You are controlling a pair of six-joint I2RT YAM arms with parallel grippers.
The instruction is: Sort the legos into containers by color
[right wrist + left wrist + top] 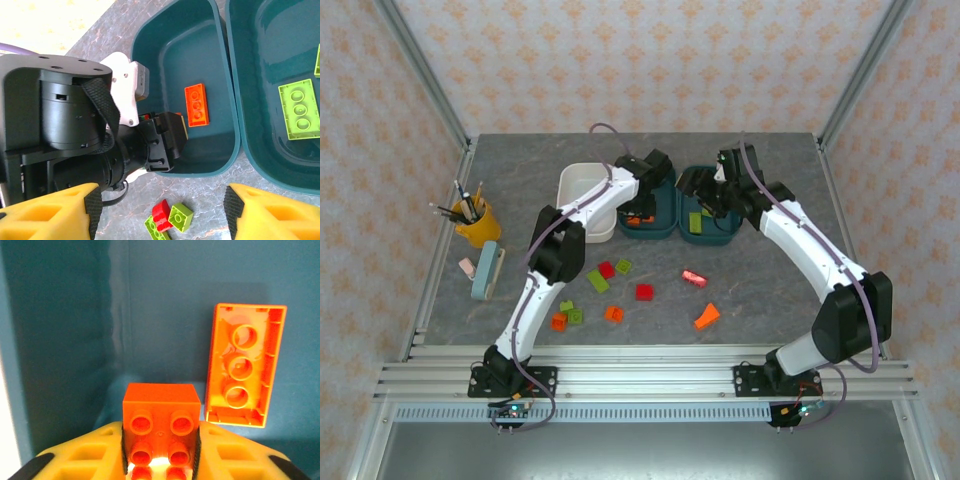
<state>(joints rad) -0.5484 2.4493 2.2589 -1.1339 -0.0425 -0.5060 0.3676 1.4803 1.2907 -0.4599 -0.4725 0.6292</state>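
Over the middle teal tub (215, 167), toward the far edge of the table (770, 300), my left gripper (160, 440) pinches an orange brick (160, 400) beside another orange lego (245, 365); best released low. My right gripper (162, 205) hangs wide, empty.

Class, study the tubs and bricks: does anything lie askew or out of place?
The oblong orange brick in the left teal tub lies upside down, hollow underside up. The oblong orange brick between the left fingers shows its studs.
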